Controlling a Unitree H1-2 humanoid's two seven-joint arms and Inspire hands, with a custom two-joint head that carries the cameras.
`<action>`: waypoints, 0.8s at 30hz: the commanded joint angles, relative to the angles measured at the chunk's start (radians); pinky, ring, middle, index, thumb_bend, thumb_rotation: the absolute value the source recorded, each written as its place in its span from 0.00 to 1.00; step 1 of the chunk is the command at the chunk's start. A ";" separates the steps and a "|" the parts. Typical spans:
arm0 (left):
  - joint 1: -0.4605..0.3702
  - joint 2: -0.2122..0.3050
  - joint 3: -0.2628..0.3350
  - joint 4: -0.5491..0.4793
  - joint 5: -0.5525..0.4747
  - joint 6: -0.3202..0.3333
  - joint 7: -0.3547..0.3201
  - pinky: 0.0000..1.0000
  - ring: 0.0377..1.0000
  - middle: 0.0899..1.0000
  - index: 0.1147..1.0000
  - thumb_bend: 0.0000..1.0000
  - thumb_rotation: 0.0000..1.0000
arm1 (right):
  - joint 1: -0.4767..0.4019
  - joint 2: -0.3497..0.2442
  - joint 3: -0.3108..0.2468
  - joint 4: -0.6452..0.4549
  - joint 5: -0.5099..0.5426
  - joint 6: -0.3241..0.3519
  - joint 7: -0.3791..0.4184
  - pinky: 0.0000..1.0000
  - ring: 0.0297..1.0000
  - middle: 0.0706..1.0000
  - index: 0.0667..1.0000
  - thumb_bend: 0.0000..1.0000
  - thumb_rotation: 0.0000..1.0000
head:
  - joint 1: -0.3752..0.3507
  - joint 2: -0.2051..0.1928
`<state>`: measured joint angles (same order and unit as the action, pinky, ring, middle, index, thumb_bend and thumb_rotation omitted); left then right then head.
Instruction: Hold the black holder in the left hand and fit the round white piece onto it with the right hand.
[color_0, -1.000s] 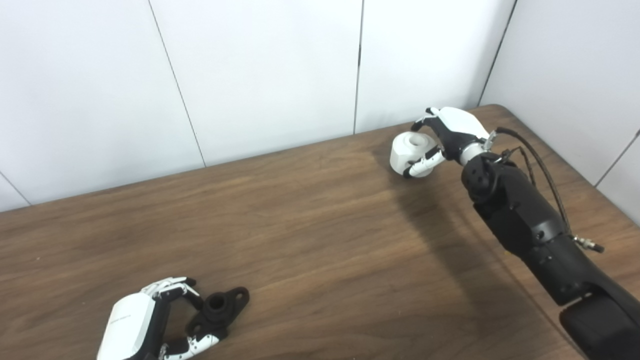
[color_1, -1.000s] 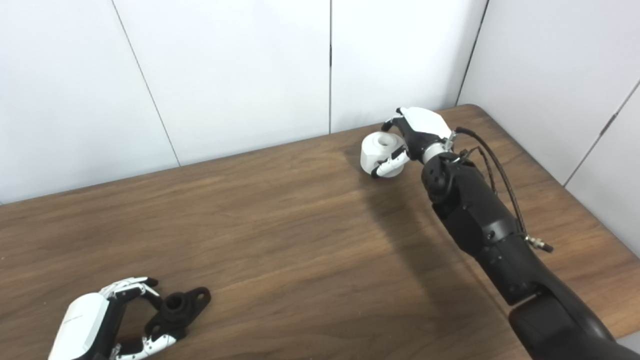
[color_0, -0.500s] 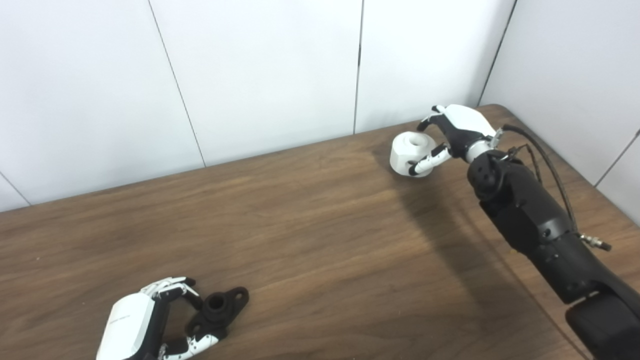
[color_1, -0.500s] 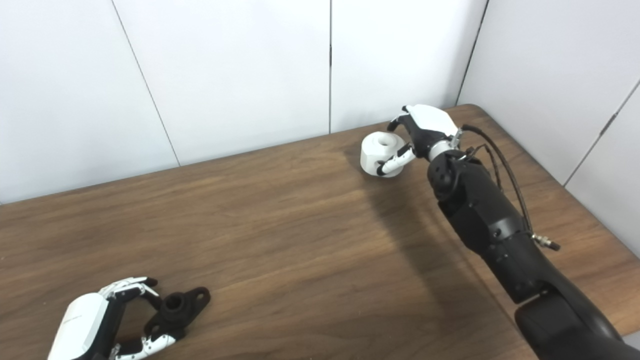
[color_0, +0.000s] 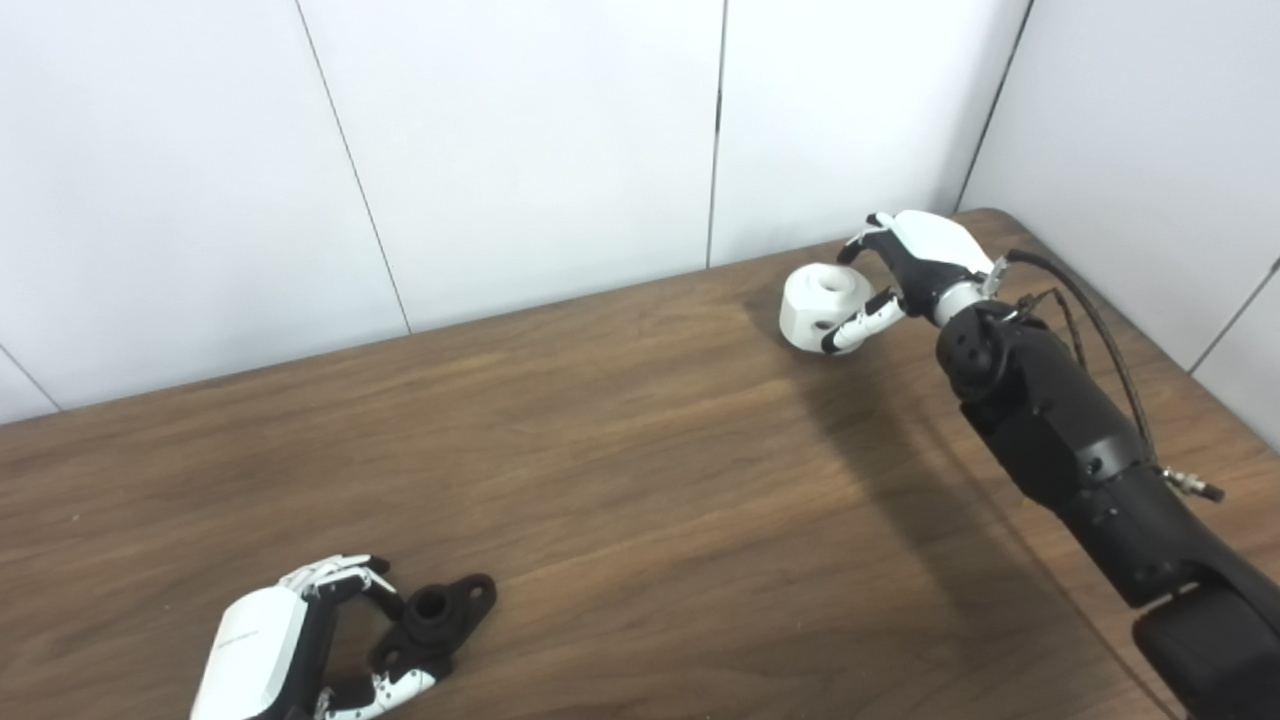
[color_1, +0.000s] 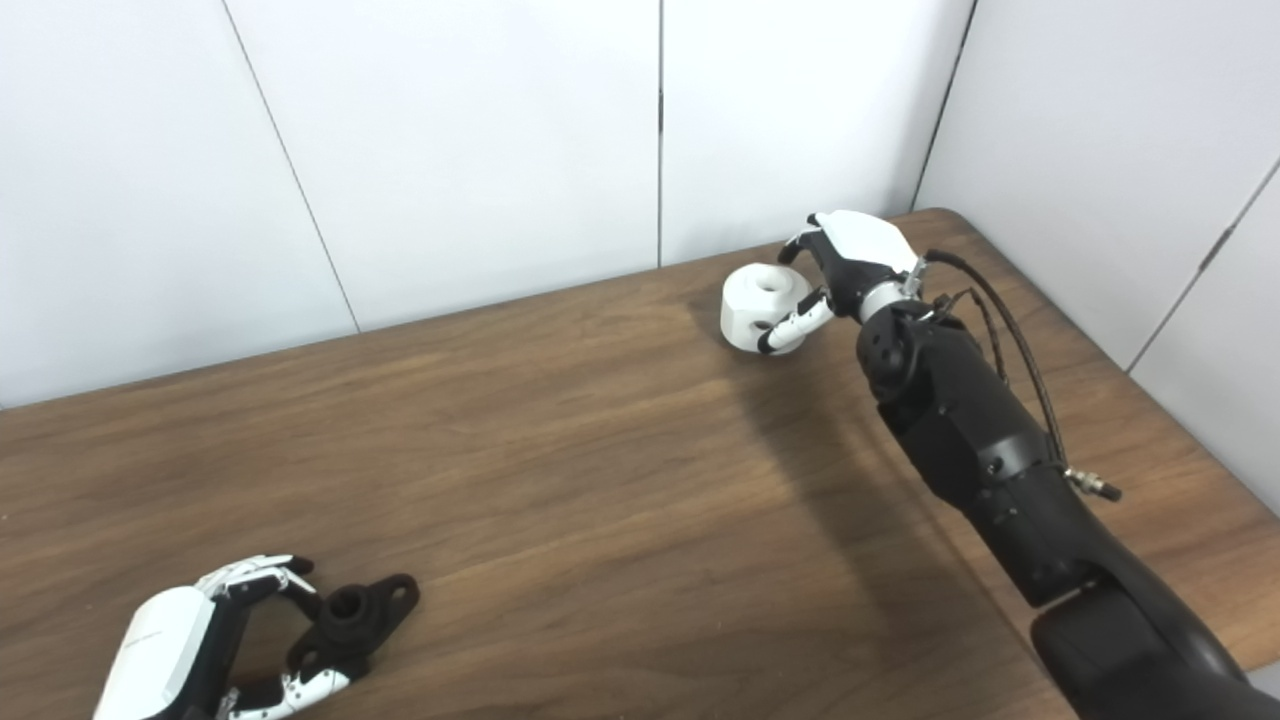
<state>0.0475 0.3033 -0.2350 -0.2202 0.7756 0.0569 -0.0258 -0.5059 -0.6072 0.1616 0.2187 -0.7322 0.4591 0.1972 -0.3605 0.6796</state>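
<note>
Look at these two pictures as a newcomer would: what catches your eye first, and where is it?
First, the right hand at the table's far right corner, fingers curled around a round white piece. Next, at the near left edge, the left hand with its fingers either side of a small black holder lying on the wood.

The worktop (color_0: 620, 480) looks like dark brown wood, or a wood-grain laminate, smooth with a soft sheen. The black holder (color_0: 435, 622) appears to be matt, slightly rough plastic. The round white piece (color_0: 815, 305) is matt white plastic. Both hands, left (color_0: 270, 660) and right (color_0: 925, 260), have glossy white shells over black parts. Behind the worktop, the wall panels (color_0: 520, 140) are smooth, matt white.
</note>
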 joint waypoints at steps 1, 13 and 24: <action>0.019 0.025 0.011 0.011 0.001 0.021 -0.035 0.81 0.79 0.72 0.42 0.52 0.04 | -0.034 -0.031 -0.007 -0.015 -0.015 -0.002 -0.018 1.00 1.00 0.97 0.73 0.86 0.29 | 0.000 0.000; 0.020 0.024 0.013 0.002 0.008 0.028 -0.047 0.82 0.79 0.72 0.42 0.52 0.04 | -0.029 -0.024 -0.009 0.006 0.002 -0.028 -0.034 1.00 1.00 0.96 0.72 0.85 0.32 | -0.001 0.000; 0.023 0.022 0.017 0.000 0.009 0.025 -0.047 0.81 0.79 0.72 0.42 0.52 0.04 | -0.024 -0.020 -0.011 -0.002 0.007 -0.031 -0.037 1.00 1.00 0.95 0.69 0.84 0.31 | 0.002 0.002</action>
<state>0.0470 0.3037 -0.2258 -0.2242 0.7777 0.0578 -0.0423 -0.4978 -0.6059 0.1630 0.2437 -0.7248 0.4433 0.1888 -0.3574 0.6811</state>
